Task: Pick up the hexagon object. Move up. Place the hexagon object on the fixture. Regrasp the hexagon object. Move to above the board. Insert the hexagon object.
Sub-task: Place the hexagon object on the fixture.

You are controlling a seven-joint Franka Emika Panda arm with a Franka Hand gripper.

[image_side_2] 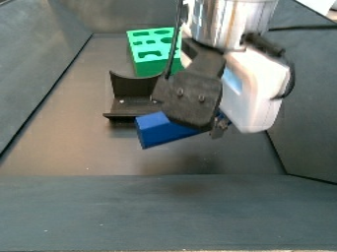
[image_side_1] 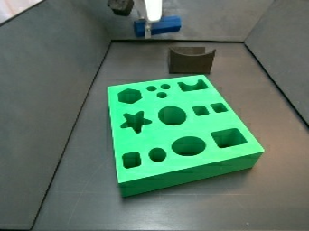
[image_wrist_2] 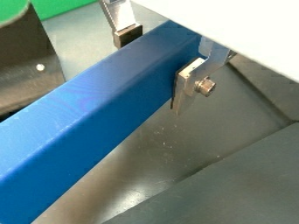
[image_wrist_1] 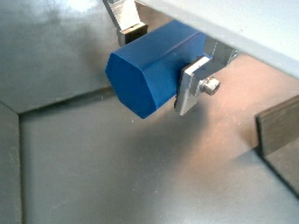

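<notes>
Gripper (image_wrist_2: pixel 158 59) clamps long blue hexagonal-prism bar (image_wrist_2: pixel 93 109) near one end, held above floor. Bar axis roughly horizontal. Dark grey U-notch fixture block (image_side_1: pixel 191 60) just beside and lower; green cut-out board (image_side_1: pixel 179 131) well apart.

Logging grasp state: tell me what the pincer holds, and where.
The pincer holds the blue bar, fingers clamped across its sides near one end, lifted off the floor.

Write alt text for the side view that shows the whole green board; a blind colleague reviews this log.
The gripper holds the blue bar in the air at the far end of the dark floor, near the notched fixture. The green board with shaped cut-outs lies flat in the foreground.
</notes>
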